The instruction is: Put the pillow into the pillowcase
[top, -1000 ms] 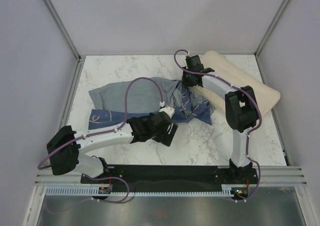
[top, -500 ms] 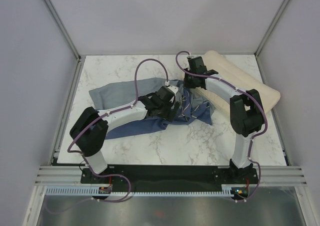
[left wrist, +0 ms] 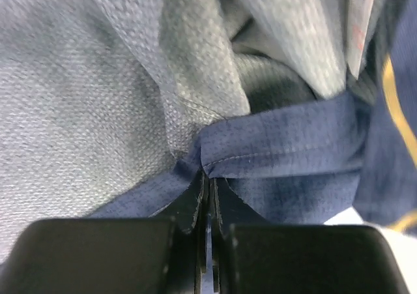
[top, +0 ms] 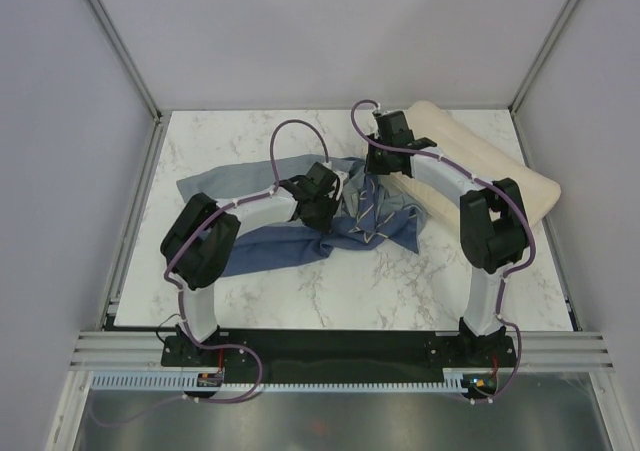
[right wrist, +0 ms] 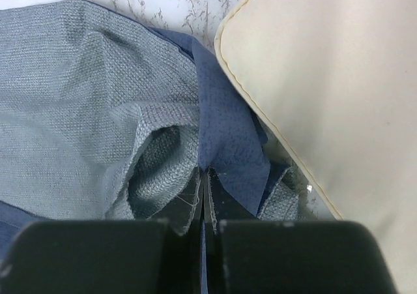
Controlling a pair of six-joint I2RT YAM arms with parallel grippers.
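Under the pillowcase, a white marble-patterned table is showing, and pale grey walls are closing it in behind and at both sides. The pillowcase is lying crumpled, its denim-blue outside with yellow lines mixing with its lighter grey-blue inside. The cream pillow is lying just right of the pillowcase, against its edge. The left gripper is clenching a blue hem fold of the pillowcase. The right gripper is pinching another fold beside the pillow.

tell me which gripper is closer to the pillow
Right. The right gripper pinches the pillowcase just beside the pillow's edge; the left gripper pinches the pillowcase farther left.
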